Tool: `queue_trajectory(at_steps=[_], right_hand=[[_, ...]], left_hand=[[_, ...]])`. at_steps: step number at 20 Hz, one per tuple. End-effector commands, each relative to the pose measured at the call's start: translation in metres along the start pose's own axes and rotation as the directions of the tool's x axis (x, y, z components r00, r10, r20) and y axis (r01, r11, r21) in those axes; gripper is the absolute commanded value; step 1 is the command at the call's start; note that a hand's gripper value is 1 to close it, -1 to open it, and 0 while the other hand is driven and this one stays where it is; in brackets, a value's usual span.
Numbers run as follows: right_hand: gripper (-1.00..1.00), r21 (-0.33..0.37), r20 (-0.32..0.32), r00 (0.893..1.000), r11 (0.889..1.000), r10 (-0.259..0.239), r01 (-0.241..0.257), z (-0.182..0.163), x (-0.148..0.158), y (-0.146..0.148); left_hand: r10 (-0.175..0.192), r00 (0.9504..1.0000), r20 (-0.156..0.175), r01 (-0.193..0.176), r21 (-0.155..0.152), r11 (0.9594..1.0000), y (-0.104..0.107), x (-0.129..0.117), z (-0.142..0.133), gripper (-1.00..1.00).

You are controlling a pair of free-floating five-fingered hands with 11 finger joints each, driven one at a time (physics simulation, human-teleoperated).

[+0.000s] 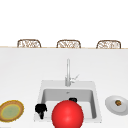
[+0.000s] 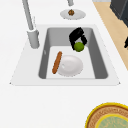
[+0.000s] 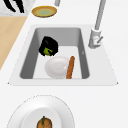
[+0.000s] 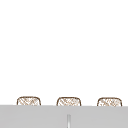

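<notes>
My right hand (image 2: 78, 37) is down in the sink basin (image 2: 100, 62), its fingers curled round a small green lime (image 2: 79, 46). The right side view has the same hand (image 3: 50, 45) and lime (image 3: 47, 51) by the basin's front wall. In the front view just the top of this hand (image 1: 73, 100) pokes above a big red ball (image 1: 67, 114). A white plate (image 2: 70, 65) lies on the basin floor, with a brown sausage-like stick (image 2: 57, 62) leaning along its faucet side. My left hand (image 1: 40, 109) hangs by the sink's front left corner, fingers loose and holding nothing.
The faucet (image 1: 67, 72) stands behind the basin. A yellow-rimmed plate (image 1: 11, 110) lies on the counter to the left. To the right is a white plate (image 1: 119, 105) with a small brown item (image 1: 117, 102). Three wicker chair backs (image 1: 68, 44) line the far edge.
</notes>
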Motion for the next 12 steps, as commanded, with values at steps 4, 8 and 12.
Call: queue_trajectory(at_steps=[4,8,12], right_hand=[[1.00,-0.020,-0.067,0.996,0.999,-0.050,0.049,-0.049,0.008,0.033],[1.00,-0.118,-0.091,0.996,0.993,-0.004,-0.007,-0.059,0.007,0.062],[1.00,-0.147,-0.092,0.996,0.989,-0.021,0.007,-0.086,0.004,0.082]], left_hand=[[0.000,1.0000,0.000,0.000,0.000,1.0000,0.000,0.000,0.000,0.00],[0.000,1.0000,0.000,0.000,0.000,1.0000,0.000,0.000,0.000,0.00],[0.000,1.0000,0.000,0.000,0.000,1.0000,0.000,0.000,0.000,0.00]])
